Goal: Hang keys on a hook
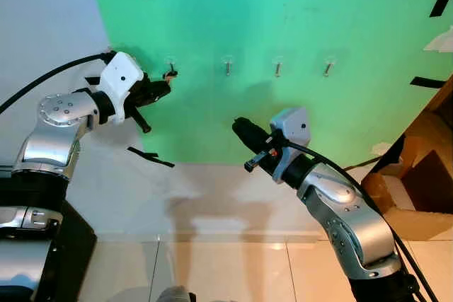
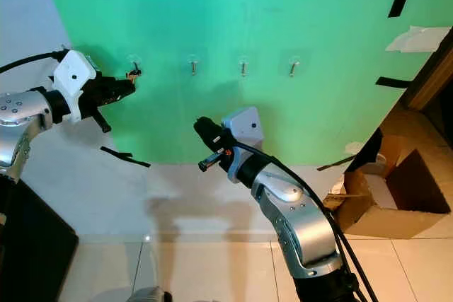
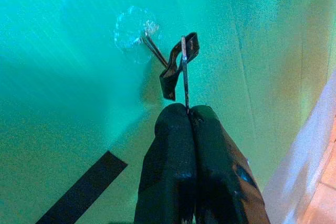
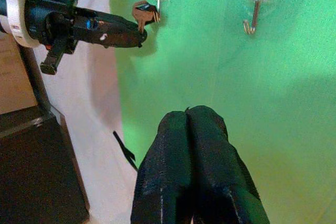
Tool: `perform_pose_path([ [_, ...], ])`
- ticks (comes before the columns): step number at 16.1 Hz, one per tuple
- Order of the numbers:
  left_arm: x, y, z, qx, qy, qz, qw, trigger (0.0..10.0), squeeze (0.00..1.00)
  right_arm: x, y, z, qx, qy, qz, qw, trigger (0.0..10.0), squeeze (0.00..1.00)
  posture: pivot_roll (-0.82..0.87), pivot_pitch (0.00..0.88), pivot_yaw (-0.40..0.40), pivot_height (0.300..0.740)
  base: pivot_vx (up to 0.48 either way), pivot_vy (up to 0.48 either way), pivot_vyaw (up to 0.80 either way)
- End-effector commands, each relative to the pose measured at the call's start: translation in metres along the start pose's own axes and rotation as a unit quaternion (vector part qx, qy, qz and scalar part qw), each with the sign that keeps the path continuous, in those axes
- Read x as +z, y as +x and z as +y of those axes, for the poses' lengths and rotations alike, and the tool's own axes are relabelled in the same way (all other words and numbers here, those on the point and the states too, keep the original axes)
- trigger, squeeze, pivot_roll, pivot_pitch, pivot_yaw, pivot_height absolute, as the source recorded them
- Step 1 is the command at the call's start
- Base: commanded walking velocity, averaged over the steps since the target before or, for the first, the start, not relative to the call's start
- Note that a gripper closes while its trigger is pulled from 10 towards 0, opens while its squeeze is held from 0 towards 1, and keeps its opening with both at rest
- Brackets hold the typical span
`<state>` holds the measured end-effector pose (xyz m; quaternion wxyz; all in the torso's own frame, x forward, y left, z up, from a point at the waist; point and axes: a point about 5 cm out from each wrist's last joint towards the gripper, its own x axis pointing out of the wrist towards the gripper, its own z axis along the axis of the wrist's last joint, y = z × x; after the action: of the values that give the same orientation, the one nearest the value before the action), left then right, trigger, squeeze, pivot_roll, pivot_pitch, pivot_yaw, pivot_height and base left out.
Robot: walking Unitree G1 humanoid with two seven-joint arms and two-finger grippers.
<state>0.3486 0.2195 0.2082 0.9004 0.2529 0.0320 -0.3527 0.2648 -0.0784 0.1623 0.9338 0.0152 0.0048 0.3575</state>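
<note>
Four small hooks line the green wall panel [image 1: 283, 26]; the leftmost hook [image 1: 170, 64] has a clear round base. My left gripper [image 1: 167, 84] is shut on a key [image 3: 184, 72], pinching its blade edge-on. The key's black loop [image 3: 176, 74] lies against the hook's metal prong [image 3: 153, 48]; whether it is over the prong I cannot tell. In the right wrist view the copper-coloured key [image 4: 140, 14] sits right at that hook. My right gripper [image 1: 237, 125] is shut and holds nothing, raised in front of the wall below the second hook [image 1: 227, 66].
Two further bare hooks [image 1: 277, 67] [image 1: 328, 67] follow to the right. An open cardboard box [image 1: 417, 182] stands on the tiled floor at the right. Black tape strips [image 1: 150, 155] mark the wall. A dark cabinet [image 1: 49, 245] is at my left.
</note>
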Motion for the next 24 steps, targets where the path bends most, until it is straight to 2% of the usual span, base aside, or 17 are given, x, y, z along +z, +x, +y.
perform_pose_path([
  [1, -0.003, -0.002, -0.001, -0.009, 0.023, 0.021, 0.999, 10.0, 0.00, -0.001, 0.001, 0.002, 0.003, -0.007, 0.003, 1.000, 10.0, 0.00, 0.03, 0.000, 0.015, 0.740, 0.000, 0.000, 0.00],
  [6, -0.002, 0.002, -0.001, -0.006, 0.060, 0.032, 0.998, 10.0, 0.00, -0.002, 0.002, 0.001, -0.002, -0.011, 0.005, 1.000, 10.0, 0.00, 0.03, 0.000, 0.021, 0.740, 0.000, 0.000, 0.00],
  [11, -0.004, 0.006, 0.003, 0.024, 0.067, 0.036, 0.997, 10.0, 0.00, -0.002, 0.001, 0.000, -0.007, -0.014, 0.005, 1.000, 10.0, 0.00, 0.02, 0.000, 0.030, 0.740, 0.000, 0.000, 0.00],
  [15, -0.012, 0.002, 0.007, 0.053, 0.061, 0.054, 0.995, 10.0, 0.00, -0.002, 0.002, 0.001, 0.000, -0.013, 0.005, 1.000, 10.0, 0.00, 0.02, 0.000, 0.019, 0.740, 0.000, 0.000, 0.00],
  [21, -0.017, 0.003, -0.010, 0.006, 0.026, 0.045, 0.999, 10.0, 0.00, -0.001, 0.003, 0.002, 0.007, -0.015, 0.006, 1.000, 10.0, 0.00, 0.03, 0.000, 0.013, 0.740, 0.000, 0.000, 0.00],
  [24, -0.020, 0.003, -0.014, -0.004, 0.027, 0.050, 0.998, 10.0, 0.00, -0.002, 0.003, 0.003, 0.008, -0.015, 0.007, 1.000, 10.0, 0.00, 0.03, 0.000, 0.012, 0.740, 0.000, 0.000, 0.00],
])
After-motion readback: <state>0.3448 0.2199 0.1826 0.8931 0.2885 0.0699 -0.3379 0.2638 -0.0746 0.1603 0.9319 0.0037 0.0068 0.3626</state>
